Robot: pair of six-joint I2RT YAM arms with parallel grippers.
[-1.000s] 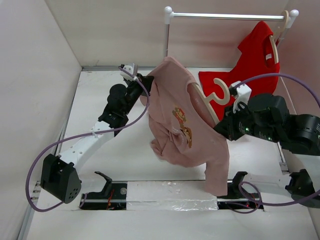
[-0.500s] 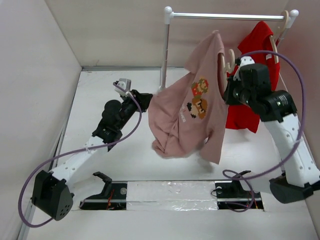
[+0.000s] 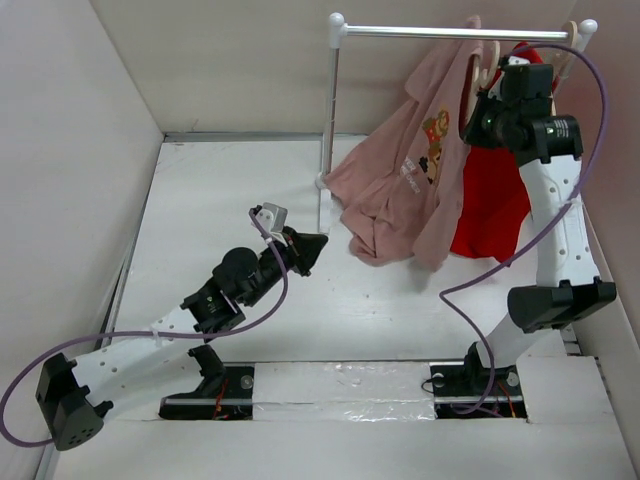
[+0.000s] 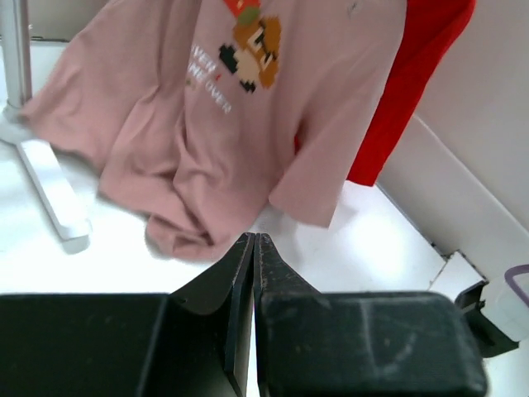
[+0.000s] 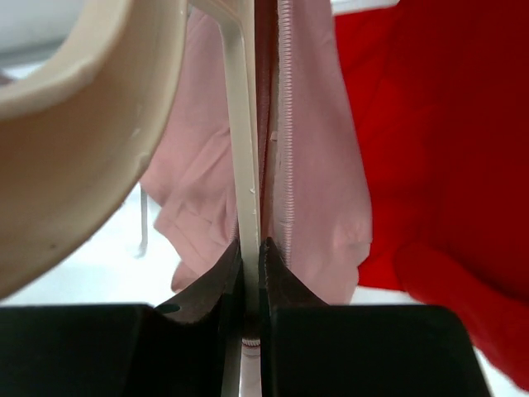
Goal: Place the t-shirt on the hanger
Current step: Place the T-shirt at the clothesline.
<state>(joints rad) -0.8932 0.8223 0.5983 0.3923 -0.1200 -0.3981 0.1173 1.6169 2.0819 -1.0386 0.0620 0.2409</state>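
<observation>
Right gripper point(image 5: 252, 252) is clamped on the hanger point(image 5: 83, 141), holding it up by the rail point(image 3: 450, 32) over the table's far right corner. The t-shirt point(image 3: 400, 180) hangs off it, right beside the red shirt point(image 3: 490, 210). My left gripper point(image 4: 254, 248) is pinched together and empty, well above mid-table.

The white-and-black left arm point(image 3: 140, 340) reaches forward, and its black two-finger gripper point(image 4: 254, 248) is pressed fully shut on nothing. The matching right arm point(image 3: 555, 205) stands raised high with its wrist turned left. Its black gripper point(image 5: 250, 252) pinches the thin edge of the pale beige wood-look hanger point(image 5: 83, 141).
</observation>
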